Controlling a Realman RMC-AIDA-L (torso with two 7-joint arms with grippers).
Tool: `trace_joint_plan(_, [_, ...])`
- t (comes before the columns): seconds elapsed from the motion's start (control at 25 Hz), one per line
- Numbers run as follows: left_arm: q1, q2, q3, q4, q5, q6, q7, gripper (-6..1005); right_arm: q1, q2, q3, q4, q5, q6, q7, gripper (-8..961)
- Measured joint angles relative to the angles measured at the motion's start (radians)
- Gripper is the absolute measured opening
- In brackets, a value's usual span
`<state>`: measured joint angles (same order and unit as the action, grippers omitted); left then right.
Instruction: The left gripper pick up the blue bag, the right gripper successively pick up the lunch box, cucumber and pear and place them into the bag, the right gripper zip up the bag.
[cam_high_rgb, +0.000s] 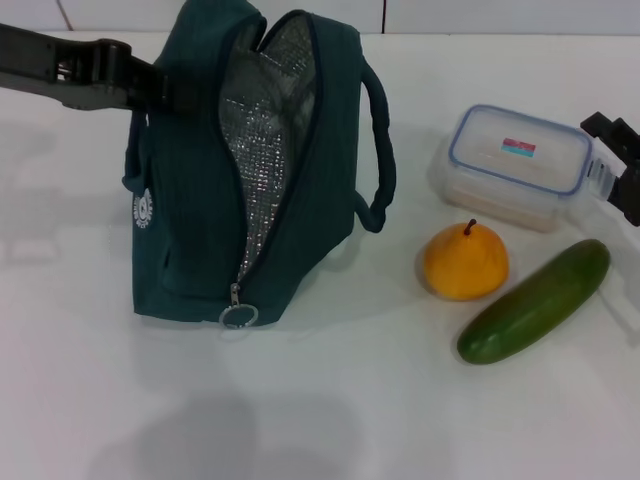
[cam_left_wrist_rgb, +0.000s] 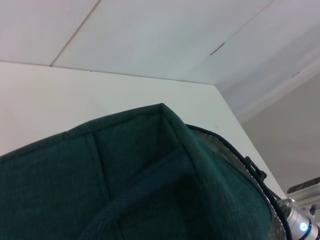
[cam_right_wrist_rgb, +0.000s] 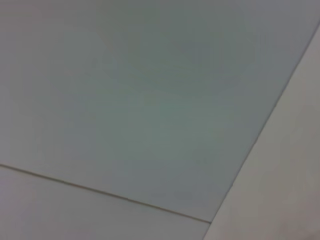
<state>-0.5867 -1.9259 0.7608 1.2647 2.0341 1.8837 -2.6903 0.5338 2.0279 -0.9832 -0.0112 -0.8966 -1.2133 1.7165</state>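
On the white table (cam_high_rgb: 330, 410), left of centre in the head view, the blue bag (cam_high_rgb: 200, 200) stands upright with its zip undone, the opening gaping from the top down the near side so that the silver foil lining (cam_high_rgb: 268, 150) shows. A ring zipper pull (cam_high_rgb: 238, 315) hangs at the bottom of the opening, close to the table, and a small round white logo (cam_high_rgb: 143, 209) sits on the bag's left face. One loop handle (cam_high_rgb: 378, 160) curves out on the bag's right side. The left gripper (cam_high_rgb: 150, 85) reaches in from the left edge and meets the bag at its upper left corner, where its fingertips are lost against the dark fabric; whether they are clamped on the bag I cannot tell. The left wrist view is filled mostly by the teal fabric of the bag (cam_left_wrist_rgb: 125, 175), with the table top behind it.

To the right of the bag, well apart from it, lie the other three things. The lunch box (cam_high_rgb: 515, 165) sits farthest back, lid on, its red-and-teal sticker (cam_high_rgb: 518, 149) facing up. Just in front of it rests the pear (cam_high_rgb: 465, 262), stem up. The cucumber (cam_high_rgb: 535, 300) lies slantwise beside the pear, its far end pointing toward the right edge. The right gripper (cam_high_rgb: 620, 165) shows at the right edge, just beside the lunch box; its fingers are spread wide. The right wrist view shows only pale, plain surfaces.
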Motion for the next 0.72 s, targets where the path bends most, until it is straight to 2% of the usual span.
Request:
trace_joint_plan(0.16, [-0.001, -0.001, 0.0, 0.0, 0.001, 0.0, 0.001, 44, -0.001, 0.0, -0.001, -0.001, -0.001, 0.002, -0.013, 823])
trace_joint_plan(0.56, [-0.003, 0.0, 0.019, 0.004, 0.0, 0.0, 0.006, 45, 0.01, 0.0, -0.011, -0.002, -0.002, 0.025, -0.061, 590])
trace_joint_plan(0.68, [-0.004, 0.001, 0.022, 0.007, -0.001, 0.0, 0.006, 45, 0.014, 0.0, -0.014, -0.001, -0.002, 0.034, -0.061, 381])
trace_joint_plan(0.72, [-0.004, 0.001, 0.023, 0.007, -0.001, 0.0, 0.006, 44, 0.015, 0.0, -0.016, -0.001, -0.003, 0.035, -0.061, 350])
